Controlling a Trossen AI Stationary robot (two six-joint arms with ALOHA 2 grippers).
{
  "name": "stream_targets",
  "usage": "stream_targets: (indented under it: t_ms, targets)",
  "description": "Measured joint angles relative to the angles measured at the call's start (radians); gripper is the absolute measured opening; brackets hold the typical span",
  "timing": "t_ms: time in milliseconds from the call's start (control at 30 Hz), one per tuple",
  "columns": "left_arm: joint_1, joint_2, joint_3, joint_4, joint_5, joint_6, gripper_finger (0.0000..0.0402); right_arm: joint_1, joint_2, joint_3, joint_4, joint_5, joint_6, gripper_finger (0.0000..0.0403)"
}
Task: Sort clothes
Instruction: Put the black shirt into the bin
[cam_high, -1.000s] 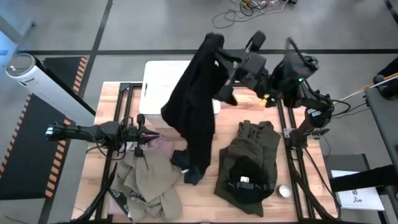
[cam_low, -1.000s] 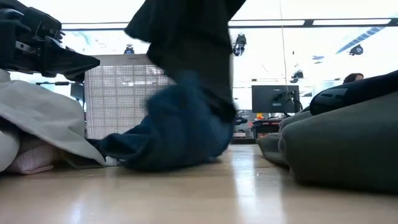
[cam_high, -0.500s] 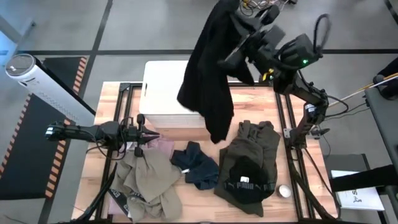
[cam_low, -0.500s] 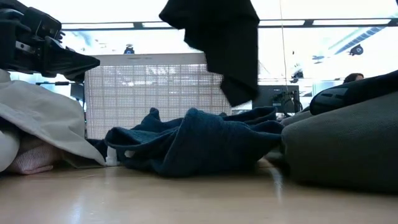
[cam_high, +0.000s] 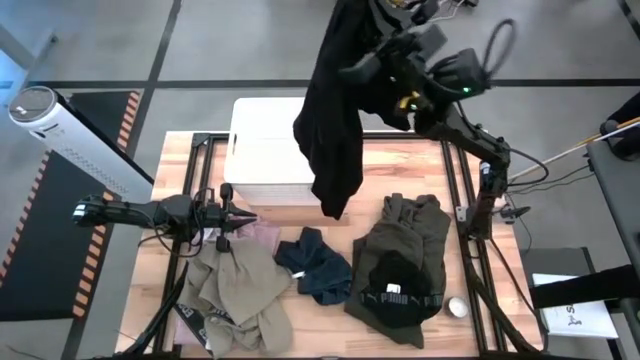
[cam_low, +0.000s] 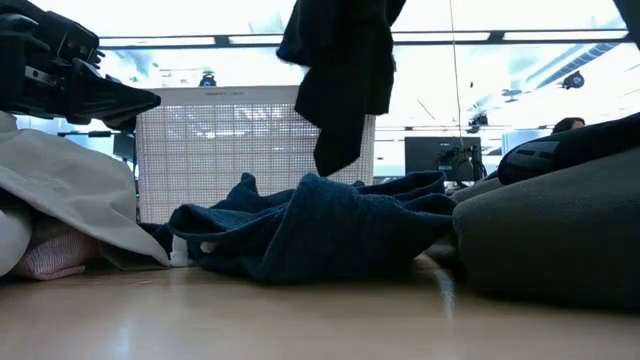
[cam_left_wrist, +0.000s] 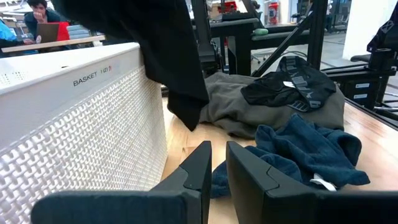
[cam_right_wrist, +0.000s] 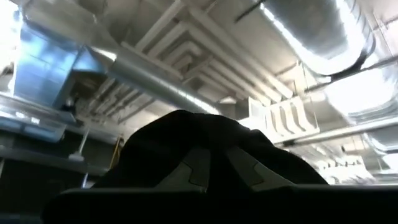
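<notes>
My right gripper (cam_high: 385, 50) is raised high over the table's far side and is shut on a black garment (cam_high: 335, 110). The garment hangs beside the right end of the white bin (cam_high: 265, 140). A dark teal-blue garment (cam_high: 320, 265) lies crumpled mid-table. To its right a dark olive garment (cam_high: 405, 240) lies with another black one (cam_high: 395, 285) on top. At the near left a khaki-tan garment (cam_high: 235, 295) lies over a pale pink one (cam_high: 262, 235). My left gripper (cam_high: 240, 217) waits level at the left, shut, holding nothing. My right gripper is shut on a bunched upper part of the black garment (cam_right_wrist: 186, 134), which mounds over the fingertips and hides the contact. The fingers slant upward. The garment hangs slack below them, and its lower end (cam_high: 335, 205) is clear of the table and of the teal garment.
The white bin stands at the far left-centre, its mesh wall (cam_left_wrist: 93, 137) right next to my left gripper. Dark frame rails (cam_high: 470, 250) run along both table sides. A small round object (cam_high: 457, 307) lies at the near right corner.
My right gripper has swung toward the far edge and then left, tipping its fingers upward, and has carried the black garment up. The garment's lower end has come clear of the teal garment, which has dropped and now lies crumpled on the table.
</notes>
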Motion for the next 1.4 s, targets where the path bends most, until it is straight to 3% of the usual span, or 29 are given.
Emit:
stream_targets:
  t_ms: [400, 767, 933, 1200, 1400]
  targets:
    - [0.000, 0.000, 0.000, 0.000, 0.000, 0.000, 0.0036, -0.106, 0.169, 0.000, -0.209, -0.009, 0.135, 0.0000]
    - [0.000, 0.000, 0.000, 0.000, 0.000, 0.000, 0.0036, -0.128, 0.300, -0.001, -0.522, -0.034, 0.194, 0.0009]
    - [0.000, 0.000, 0.000, 0.000, 0.000, 0.000, 0.0036, -0.127, 0.305, -0.001, -0.674, -0.048, 0.248, 0.0046]
    - [0.000, 0.000, 0.000, 0.000, 0.000, 0.000, 0.0036, -0.118, 0.280, -0.001, -0.806, -0.088, 0.336, 0.0144]
    - [0.000, 0.000, 0.000, 0.000, 0.000, 0.000, 0.0036, -0.096, 0.222, 0.000, -0.950, -0.103, 0.275, 0.0202]
